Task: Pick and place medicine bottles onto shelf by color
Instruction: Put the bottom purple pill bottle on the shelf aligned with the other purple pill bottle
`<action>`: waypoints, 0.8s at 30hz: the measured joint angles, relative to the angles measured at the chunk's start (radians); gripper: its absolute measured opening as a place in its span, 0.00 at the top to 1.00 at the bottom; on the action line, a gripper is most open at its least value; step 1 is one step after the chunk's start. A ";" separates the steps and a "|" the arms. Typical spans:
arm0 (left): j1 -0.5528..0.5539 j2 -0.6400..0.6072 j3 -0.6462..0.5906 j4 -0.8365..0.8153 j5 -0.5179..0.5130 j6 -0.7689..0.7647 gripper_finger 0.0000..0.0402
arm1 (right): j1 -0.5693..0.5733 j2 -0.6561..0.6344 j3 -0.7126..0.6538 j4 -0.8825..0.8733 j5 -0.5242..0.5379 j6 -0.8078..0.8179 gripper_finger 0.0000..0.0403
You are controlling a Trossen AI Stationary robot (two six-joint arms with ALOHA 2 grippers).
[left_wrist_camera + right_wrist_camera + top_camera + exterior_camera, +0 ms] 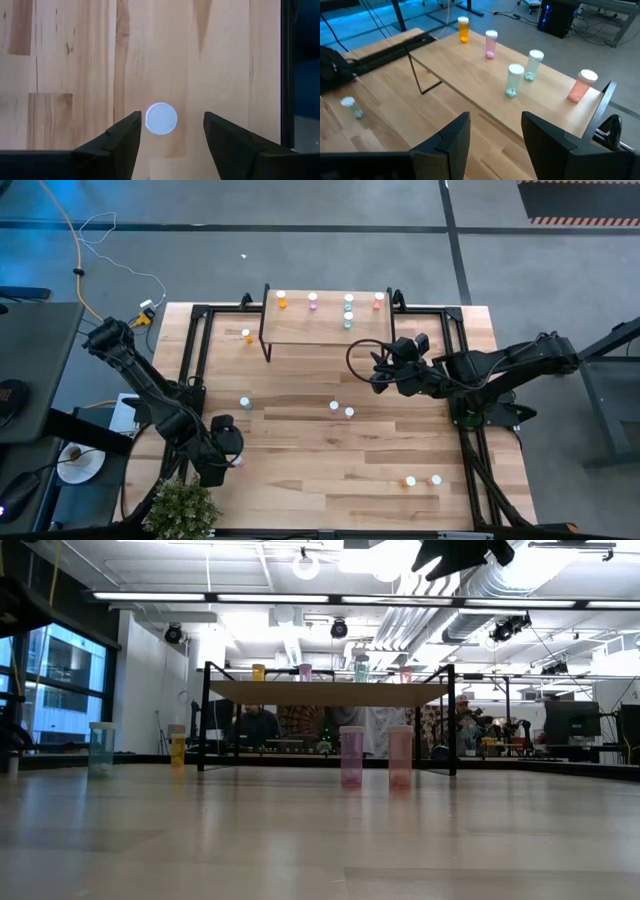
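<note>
Five medicine bottles stand on the shelf at the far side of the surface: an orange one, a pink one, two teal ones and a red one, in that order along its far edge. Others remain scattered on the surface, among them an orange bottle beside the shelf, a teal one toward the left, a pair near the middle and a pair at the near right. The left gripper hangs near the front-left corner, pointing straight down, jaws spread wide and holding nothing, with a white-capped bottle showing between its fingers from above; its body colour cannot be told. The right gripper hovers just in front of the shelf's right end, jaws parted and empty. The step in hand looks like a pick by the left arm; the next move calls for a straight descent around the cap, then a close before any lift
</note>
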 joint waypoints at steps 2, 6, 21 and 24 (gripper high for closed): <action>0.006 0.000 0.000 -0.002 0.000 0.001 0.46 | 0.000 0.000 -0.009 -0.003 0.001 0.017 0.58; 0.010 0.010 0.000 -0.006 -0.001 -0.007 0.44 | 0.000 0.000 -0.009 0.004 0.010 0.019 0.58; 0.010 0.143 0.000 -0.002 0.019 -0.016 0.44 | 0.000 0.000 -0.009 0.004 0.029 0.014 0.58; 0.010 0.159 0.000 0.011 0.010 -0.016 0.44 | 0.000 0.000 -0.009 0.004 0.029 0.014 0.58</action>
